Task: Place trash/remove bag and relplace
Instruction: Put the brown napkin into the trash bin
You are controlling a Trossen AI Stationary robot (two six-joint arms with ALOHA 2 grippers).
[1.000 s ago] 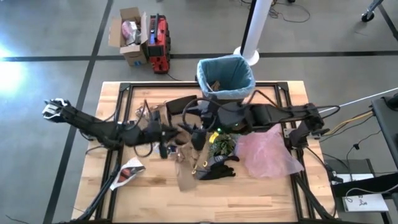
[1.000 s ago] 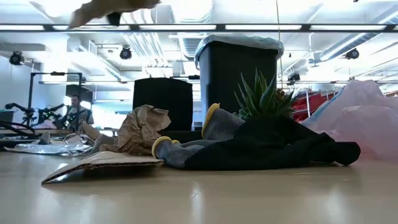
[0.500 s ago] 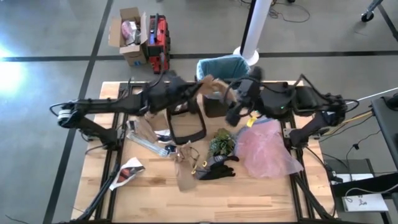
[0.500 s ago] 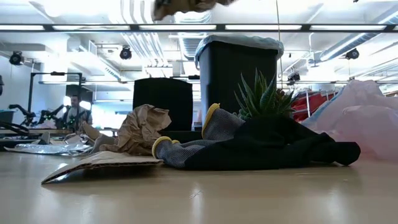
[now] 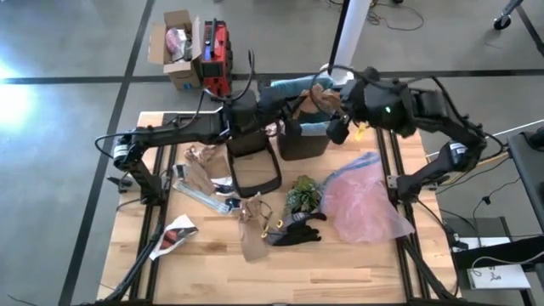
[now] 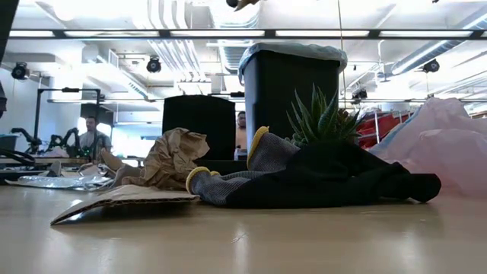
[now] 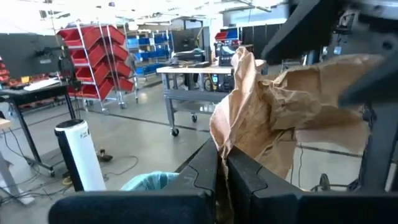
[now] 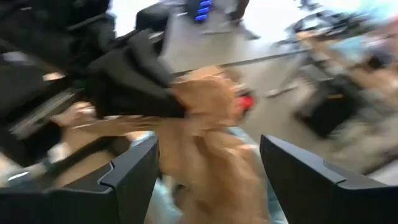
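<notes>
Left gripper (image 7: pixel 222 163): its two dark fingers are pressed tight on a crumpled brown paper piece (image 7: pixel 280 118). It is up high, over the black bin (image 5: pixel 303 143).
Brown paper: it sticks up from the left fingers, in the air above the bin's mouth.
Right gripper (image 8: pixel 208 163): its fingers are spread wide, with nothing in them. It is just beside the brown paper, above the bin.
Bag (image 6: pixel 293 49): the teal-blue liner is in the black bin, folded over its rim.
Other trash: another crumpled brown paper (image 6: pixel 173 156) lies on the table (image 5: pixel 357 272), near a black-and-yellow glove (image 6: pixel 319 179).
Plant (image 5: pixel 303 195): a green tuft sits beside a pink bag (image 5: pixel 361 204).
</notes>
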